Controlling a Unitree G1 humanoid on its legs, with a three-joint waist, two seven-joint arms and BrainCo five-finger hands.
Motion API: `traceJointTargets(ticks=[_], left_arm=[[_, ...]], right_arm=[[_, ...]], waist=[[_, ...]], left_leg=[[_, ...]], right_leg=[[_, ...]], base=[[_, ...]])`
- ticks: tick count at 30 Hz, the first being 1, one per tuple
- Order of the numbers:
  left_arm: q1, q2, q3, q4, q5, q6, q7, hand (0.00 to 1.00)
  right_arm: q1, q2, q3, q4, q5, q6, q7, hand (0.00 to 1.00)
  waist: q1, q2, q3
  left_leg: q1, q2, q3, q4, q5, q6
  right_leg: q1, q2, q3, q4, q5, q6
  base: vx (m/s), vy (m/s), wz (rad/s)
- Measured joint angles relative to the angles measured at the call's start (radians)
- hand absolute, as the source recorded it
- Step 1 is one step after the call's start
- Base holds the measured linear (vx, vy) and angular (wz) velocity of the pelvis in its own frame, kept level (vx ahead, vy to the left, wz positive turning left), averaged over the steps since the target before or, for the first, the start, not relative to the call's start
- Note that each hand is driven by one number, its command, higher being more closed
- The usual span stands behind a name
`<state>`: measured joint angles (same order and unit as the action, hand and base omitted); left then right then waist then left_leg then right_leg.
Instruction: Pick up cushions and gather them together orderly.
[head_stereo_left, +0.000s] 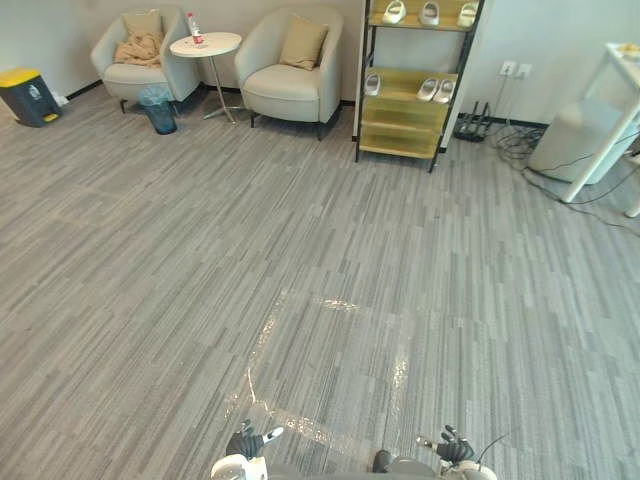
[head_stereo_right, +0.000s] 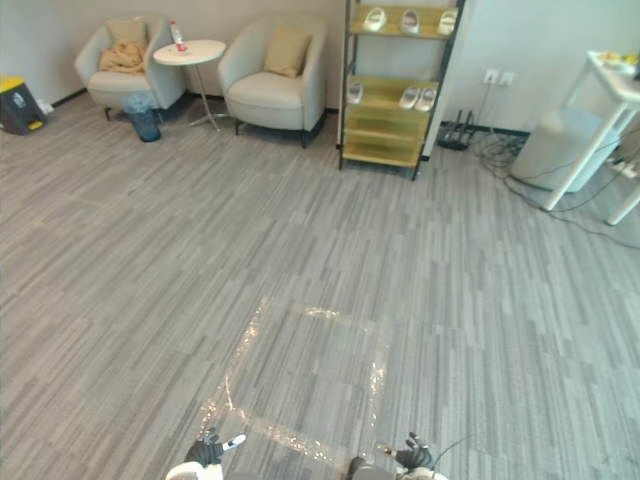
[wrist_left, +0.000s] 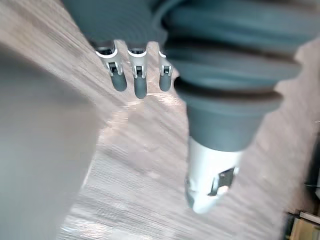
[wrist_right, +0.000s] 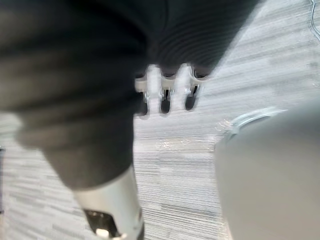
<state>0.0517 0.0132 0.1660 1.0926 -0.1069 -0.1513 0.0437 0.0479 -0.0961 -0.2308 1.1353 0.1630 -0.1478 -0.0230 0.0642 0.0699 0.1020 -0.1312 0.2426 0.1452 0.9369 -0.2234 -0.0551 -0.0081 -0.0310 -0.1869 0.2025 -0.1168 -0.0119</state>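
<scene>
Empty-handed, well short of the seating.
Holds left hand (head_stereo_left: 248, 441) and right hand (head_stereo_left: 455, 448) low over the floor (head_stereo_left: 300, 250), fingers loose; left cushion (head_stereo_left: 143, 22) and right cushion (head_stereo_left: 303, 42) propped in separate armchairs (head_stereo_left: 290, 95) far off.

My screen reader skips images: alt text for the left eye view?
Across grey floor, a cushion sits on the left armchair, a second cushion on the right armchair, a table between. The left hand and right hand hang open at the bottom.

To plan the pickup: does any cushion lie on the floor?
No, the left cushion and the right cushion sit on armchairs.
</scene>
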Motion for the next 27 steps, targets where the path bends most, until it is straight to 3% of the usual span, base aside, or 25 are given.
traceJointTargets(ticks=[2,4,5,6,7,8,10,11,14,15,17,18,19,20,21,22,24,25,26,27], left_arm=[[-0.003,0.014,-0.031,-0.001,-0.004,-0.008,-0.001,0.0],[-0.006,0.02,-0.038,-0.003,-0.003,-0.013,-0.002,0.0],[-0.01,0.02,-0.039,-0.003,-0.003,-0.012,0.0,0.0],[-0.011,0.015,-0.035,-0.004,-0.004,-0.012,0.001,0.0],[-0.012,0.014,-0.033,-0.004,-0.004,-0.012,0.001,0.0],[-0.014,0.021,-0.033,-0.015,-0.001,-0.009,-0.002,0.0],[-0.024,0.035,-0.033,-0.015,-0.001,-0.008,-0.005,0.0],[-0.029,0.042,-0.025,-0.021,-0.001,-0.005,-0.005,0.0],[-0.025,0.044,-0.031,-0.018,-0.001,0.002,-0.007,0.0],[-0.022,0.039,-0.075,0.005,-0.001,0.006,-0.007,0.0],[-0.028,0.044,-0.103,0.013,-0.001,0.007,-0.008,0.0],[-0.031,0.059,-0.125,0.023,-0.002,0.01,-0.006,0.0],[-0.033,0.064,-0.128,0.026,-0.002,0.01,-0.006,0.0],[-0.033,0.064,-0.128,0.026,-0.002,0.01,-0.006,0.0],[-0.032,0.072,-0.147,0.029,-0.002,0.011,-0.005,0.0],[-0.033,0.074,-0.149,0.029,-0.002,0.011,-0.006,0.0],[-0.035,0.081,-0.155,0.029,-0.002,0.011,-0.006,0.0],[-0.03,0.084,-0.156,0.029,-0.002,0.011,-0.007,0.0],[-0.029,0.085,-0.156,0.029,-0.002,0.011,-0.007,0.0],[-0.026,0.089,-0.153,0.032,-0.003,0.011,-0.007,0.0]], right_arm=[[-0.005,-0.001,-0.003,0.022,0.014,0.002,-0.007,0.0],[-0.008,0.003,-0.004,0.021,0.014,0.002,-0.014,0.0],[-0.01,0.004,-0.008,0.019,0.014,0.002,-0.018,0.0],[-0.012,0.009,-0.013,0.017,0.014,0.001,-0.02,0.0],[-0.011,0.011,-0.012,0.017,0.014,0.001,-0.02,0.0],[-0.01,0.027,0.004,0.017,0.013,0.001,-0.023,0.0],[-0.009,0.05,0.002,0.018,0.013,0.001,-0.023,0.0],[-0.013,0.072,0.008,0.011,0.011,0.0,-0.022,0.0],[-0.007,0.077,0.003,0.011,0.005,0.0,-0.018,0.0],[-0.006,0.06,-0.002,0.015,0.001,0.0,-0.016,0.0],[-0.012,0.058,-0.003,0.014,-0.005,0.001,-0.016,0.0],[-0.016,0.057,-0.004,0.015,-0.007,0.0,-0.014,0.0],[-0.016,0.054,-0.003,0.017,-0.007,0.001,-0.014,0.0],[-0.016,0.054,-0.003,0.017,-0.007,0.001,-0.014,0.0],[-0.021,0.053,-0.001,0.018,-0.008,0.001,-0.013,0.0],[-0.024,0.052,-0.001,0.018,-0.008,0.001,-0.012,0.0],[-0.038,0.053,0.002,0.018,-0.009,0.0,-0.008,0.0],[-0.037,0.051,0.004,0.019,-0.009,0.0,-0.006,0.0],[-0.035,0.051,0.004,0.019,-0.009,0.0,-0.006,0.0],[-0.026,0.051,0.005,0.022,-0.009,0.001,-0.005,0.0]], waist=[[0.0,-0.013,0.007],[0.0,-0.021,0.011],[0.003,-0.023,0.012],[0.008,-0.022,0.012],[0.013,-0.023,0.012],[0.029,-0.047,0.001],[0.027,-0.075,-0.002],[0.043,-0.095,0.001],[0.046,-0.095,-0.02],[0.045,-0.063,-0.045],[0.044,-0.065,-0.041],[0.042,-0.078,-0.033],[0.04,-0.074,-0.023],[0.04,-0.074,-0.023],[0.035,-0.072,-0.023],[0.033,-0.07,-0.021],[0.022,-0.064,-0.017],[0.017,-0.068,-0.018],[0.015,-0.07,-0.018],[0.01,-0.097,-0.018]], left_leg=[[-0.058,-0.031,0.071,-0.131,-0.041,-0.001],[-0.081,-0.068,0.087,-0.296,-0.036,0.002],[-0.082,-0.113,0.088,-0.503,0.003,-0.002],[-0.079,-0.152,0.067,-0.715,0.108,0.001],[-0.078,-0.159,0.057,-0.734,0.142,0.002],[-0.064,-0.186,0.05,-0.757,0.241,0.035],[-0.062,-0.203,0.064,-0.726,0.223,0.059],[-0.082,-0.2,0.098,-0.632,0.189,0.084],[-0.044,-0.209,0.109,-0.624,0.151,0.098],[0.013,-0.204,0.096,-0.681,0.077,0.086],[0.059,-0.221,0.103,-0.711,0.069,0.09],[0.121,-0.243,0.105,-0.738,0.058,0.103],[0.18,-0.25,0.102,-0.769,0.05,0.104],[0.183,-0.25,0.102,-0.771,0.049,0.104],[0.247,-0.239,0.1,-0.817,0.049,0.103],[0.256,-0.233,0.099,-0.822,0.049,0.103],[0.274,-0.196,0.092,-0.828,0.049,0.103],[0.276,-0.195,0.09,-0.827,0.042,0.091],[0.277,-0.198,0.089,-0.826,0.038,0.083],[0.286,-0.225,0.067,-0.819,0.015,0.049]], right_leg=[[0.082,-0.015,-0.009,-0.085,0.001,0.003],[0.114,-0.026,-0.017,-0.122,-0.003,0.012],[0.139,-0.034,-0.023,-0.148,-0.01,0.025],[0.167,-0.035,-0.023,-0.171,-0.027,0.041],[0.174,-0.036,-0.021,-0.176,-0.032,0.044],[0.204,-0.052,-0.007,-0.186,-0.053,0.072],[0.211,-0.076,-0.007,-0.186,-0.053,0.086],[0.221,-0.093,0.009,-0.164,-0.019,0.112],[0.206,-0.105,0.028,-0.064,-0.001,0.116],[0.131,-0.103,0.049,0.122,-0.008,0.127],[0.065,-0.128,0.063,0.308,-0.012,0.142],[-0.007,-0.17,0.05,0.502,-0.02,0.138],[-0.036,-0.182,0.022,0.574,-0.062,0.112],[-0.038,-0.182,0.019,0.575,-0.065,0.111],[-0.065,-0.165,-0.043,0.531,-0.132,0.084],[-0.069,-0.157,-0.058,0.507,-0.142,0.079],[-0.101,-0.099,-0.126,0.249,-0.134,0.058],[-0.117,-0.078,-0.122,0.11,-0.07,0.058],[-0.12,-0.074,-0.118,0.083,-0.046,0.055],[-0.136,-0.076,-0.065,0.032,0.09,0.014]], base=[[0.32,-0.136,0.09],[0.26,-0.028,0.11],[0.36,0.055,0.11],[0.38,0.093,0.05],[0.5,0.163,-0.12],[0.48,0.128,-0.1],[0.47,0.095,-0.01],[0.4,0.103,-0.03],[0.34,0.142,0.0],[0.34,0.174,-0.03],[0.31,0.158,0.01],[0.29,0.112,0.08],[0.24,0.084,0.07],[0.33,0.068,0.04],[0.2,0.034,0.03],[0.33,0.014,0.1],[0.25,-0.068,0.13],[0.16,-0.065,0.11],[0.22,-0.112,0.22],[0.22,-0.158,0.29]])
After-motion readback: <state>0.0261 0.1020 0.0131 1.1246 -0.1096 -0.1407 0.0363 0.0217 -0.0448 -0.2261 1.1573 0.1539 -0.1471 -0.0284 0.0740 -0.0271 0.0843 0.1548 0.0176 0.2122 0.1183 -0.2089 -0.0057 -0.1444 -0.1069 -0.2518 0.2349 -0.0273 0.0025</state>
